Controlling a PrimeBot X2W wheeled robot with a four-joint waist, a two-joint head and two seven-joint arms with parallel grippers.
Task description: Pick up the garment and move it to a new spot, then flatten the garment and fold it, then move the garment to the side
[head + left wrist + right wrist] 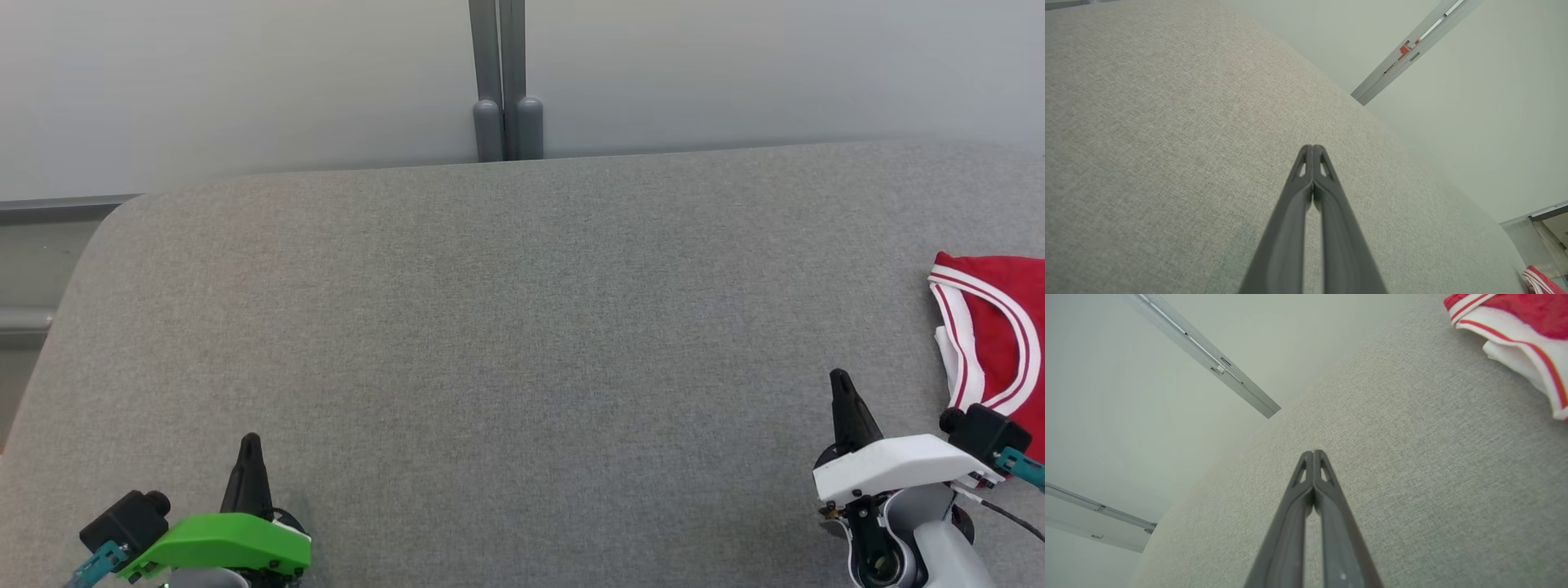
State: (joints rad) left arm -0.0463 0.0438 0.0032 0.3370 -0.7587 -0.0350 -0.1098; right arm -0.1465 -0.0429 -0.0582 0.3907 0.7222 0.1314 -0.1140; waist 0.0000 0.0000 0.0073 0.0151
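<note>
Red fabric garment with white, red-striped trim [998,335] lay on the grey fabric-covered bench [506,327], ahead and to the right of the right jaws and apart from their tips. It was cut off by the view's edge, and a white layer showed under its striped band. Both arms hung low over the bench, well apart, their dark fingers pointing forward. The right jaws, under a white wrist cover [890,465], were pressed together on nothing. The left jaws, under a green wrist cover [224,549], were likewise closed and empty, with the garment far to their right.
</note>
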